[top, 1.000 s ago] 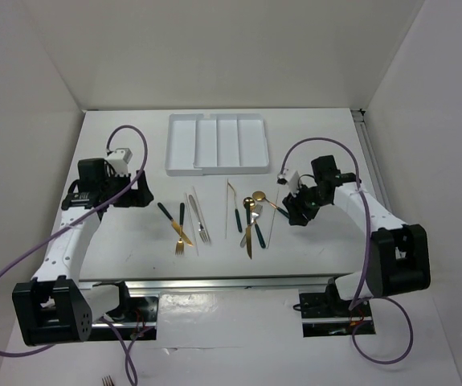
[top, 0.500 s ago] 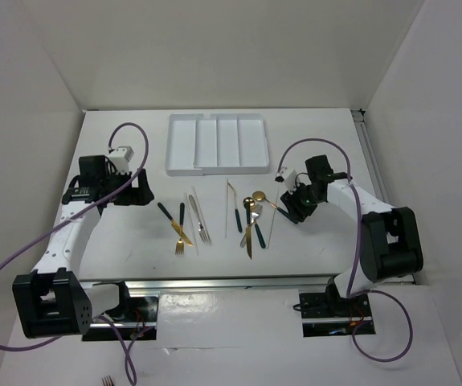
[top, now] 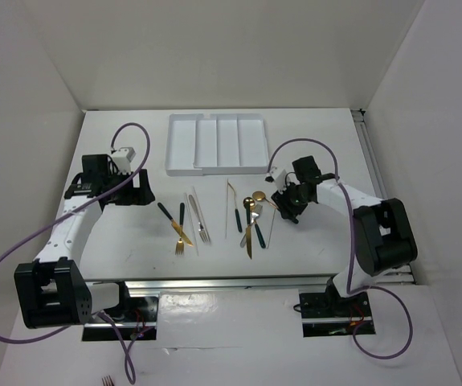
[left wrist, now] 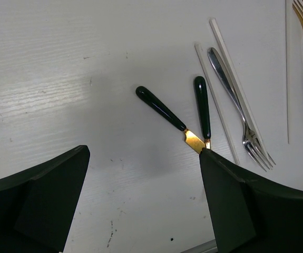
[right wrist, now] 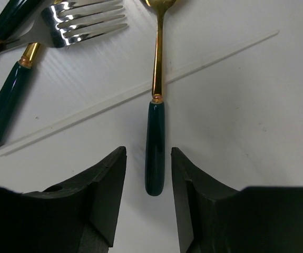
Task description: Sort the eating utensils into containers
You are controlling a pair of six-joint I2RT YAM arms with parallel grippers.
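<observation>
Right wrist: right jaws flank teal-handled utensil (right wrist: 155, 147), gaps both sides.

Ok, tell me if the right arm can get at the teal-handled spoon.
Probably yes: the right gripper is open with the spoon's teal handle lying bare between its fingers; the pale stick crosses only the gold stem.

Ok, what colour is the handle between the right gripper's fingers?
Dark teal handle, with a gold stem above it; clearest in the right wrist view.
</observation>
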